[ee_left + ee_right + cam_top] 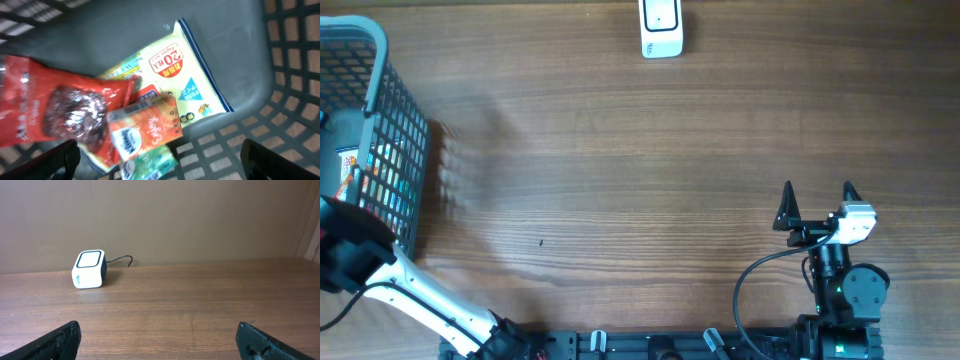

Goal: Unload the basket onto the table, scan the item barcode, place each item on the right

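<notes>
Left gripper (160, 162) is above the basket (405, 150) at the table's left edge, jaws wide, nothing between them. Its fingers (50, 160) show only at the bottom corners of the wrist view.

The items are all in the basket: an orange carton (147, 125) on top of the pile, a red packet (50, 110) lapping it on one side, and a yellow pouch (185, 70) flat on the basket floor beneath both. The wrist view is blurred and no barcode can be made out on any of them.

Right gripper (817, 205) is also wide and empty, parked over bare table (620, 180) near the front right. The scanner (661, 28) sits at the far edge, well apart from both arms, with its white window angled up and towards the arms in the right wrist view.

Step in hand looks like picking an item:
- The carton is the best target, being rigid, on top and roughly centred between the jaws
- Close across its narrow faces rather than its printed front, so the fingers don't cover the code
- Descend straight. The red packet touches the carton and could get pinched along with it
- The pouch is a poor pick, flat on the floor with no edge to grab
- Lift clear of the basket wall before heading to the scanner
- Find the barcode face once out, then turn that face to the window
</notes>
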Robot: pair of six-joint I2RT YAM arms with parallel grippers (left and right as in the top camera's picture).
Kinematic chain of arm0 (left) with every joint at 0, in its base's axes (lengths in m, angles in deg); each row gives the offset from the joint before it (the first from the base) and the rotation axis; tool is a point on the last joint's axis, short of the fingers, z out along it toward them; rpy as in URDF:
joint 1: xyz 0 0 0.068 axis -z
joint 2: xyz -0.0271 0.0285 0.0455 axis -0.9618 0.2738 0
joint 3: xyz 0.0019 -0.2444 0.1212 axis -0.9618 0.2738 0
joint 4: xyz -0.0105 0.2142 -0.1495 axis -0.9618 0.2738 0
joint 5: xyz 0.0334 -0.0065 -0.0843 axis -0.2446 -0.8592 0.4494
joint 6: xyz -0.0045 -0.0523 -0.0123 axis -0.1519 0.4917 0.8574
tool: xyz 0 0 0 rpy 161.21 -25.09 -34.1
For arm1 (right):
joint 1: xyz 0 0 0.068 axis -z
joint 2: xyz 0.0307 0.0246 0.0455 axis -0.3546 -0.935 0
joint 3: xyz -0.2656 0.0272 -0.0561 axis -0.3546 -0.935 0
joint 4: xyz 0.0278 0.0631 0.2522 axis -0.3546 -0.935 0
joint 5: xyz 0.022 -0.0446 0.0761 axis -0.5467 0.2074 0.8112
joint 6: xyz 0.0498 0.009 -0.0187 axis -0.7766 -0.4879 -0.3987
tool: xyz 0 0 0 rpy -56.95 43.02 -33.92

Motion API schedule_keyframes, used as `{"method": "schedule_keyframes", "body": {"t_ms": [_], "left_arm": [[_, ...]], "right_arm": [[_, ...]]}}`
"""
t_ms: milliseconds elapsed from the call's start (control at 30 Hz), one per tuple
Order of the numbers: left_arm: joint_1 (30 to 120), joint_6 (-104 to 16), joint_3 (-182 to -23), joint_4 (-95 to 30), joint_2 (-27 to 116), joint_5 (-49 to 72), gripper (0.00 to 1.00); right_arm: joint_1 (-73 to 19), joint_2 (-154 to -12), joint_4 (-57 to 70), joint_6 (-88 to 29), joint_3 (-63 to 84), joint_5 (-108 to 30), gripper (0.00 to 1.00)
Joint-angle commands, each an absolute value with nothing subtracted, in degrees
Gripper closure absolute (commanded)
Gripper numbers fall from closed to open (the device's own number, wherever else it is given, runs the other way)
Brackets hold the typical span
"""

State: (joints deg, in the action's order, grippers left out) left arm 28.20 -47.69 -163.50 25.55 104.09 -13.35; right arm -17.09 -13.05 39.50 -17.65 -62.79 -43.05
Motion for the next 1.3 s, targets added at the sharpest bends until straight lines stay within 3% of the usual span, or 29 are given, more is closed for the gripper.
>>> {"method": "schedule_keyframes", "body": {"t_ms": [0,333,367,400,433,567,767,867,967,1167,1267], "left_arm": [[28.1,-46.7,-156.6,24.5,104.5,-11.2,0.00],[28.1,-46.7,-142.6,18.4,104.5,-11.6,0.00],[28.1,-46.7,-142.6,18.2,104.5,-11.7,0.12],[28.1,-46.7,-142.6,18.2,104.5,-11.6,0.33],[28.1,-46.7,-142.6,17.9,104.5,-11.6,0.47],[28.1,-46.7,-143.0,18.3,104.2,-9.6,0.95],[28.1,-46.6,-159.3,27.7,103.5,-0.8,0.96],[28.1,-45.8,-169.9,29.1,99.5,19.8,0.96],[28.6,-43.3,-170.5,25.9,92.9,30.3,0.96],[35.5,-44.2,-170.5,25.2,82.1,30.5,0.96],[46.6,-48.5,-170.5,29.0,79.9,25.1,0.96]], "right_arm": [[-16.7,-12.7,39.7,-17.2,-62.9,-43.7,0.00],[-16.7,-12.7,39.7,-17.2,-62.9,-43.7,0.00],[-16.7,-12.7,39.7,-17.2,-62.9,-43.7,0.00],[-16.7,-12.7,39.7,-17.2,-62.9,-43.7,0.00],[-16.7,-12.7,39.7,-17.2,-62.9,-43.7,0.00],[-16.7,-12.7,39.7,-17.2,-62.9,-43.7,0.00],[-16.7,-12.7,39.7,-17.2,-62.9,-43.7,0.00],[-16.7,-12.7,39.7,-17.2,-62.9,-43.7,0.00],[-16.7,-12.7,39.7,-17.2,-62.9,-43.7,0.00],[-16.7,-12.7,39.7,-17.2,-62.9,-43.7,0.00],[-16.7,-12.7,39.7,-17.2,-62.9,-43.7,0.00]]}}
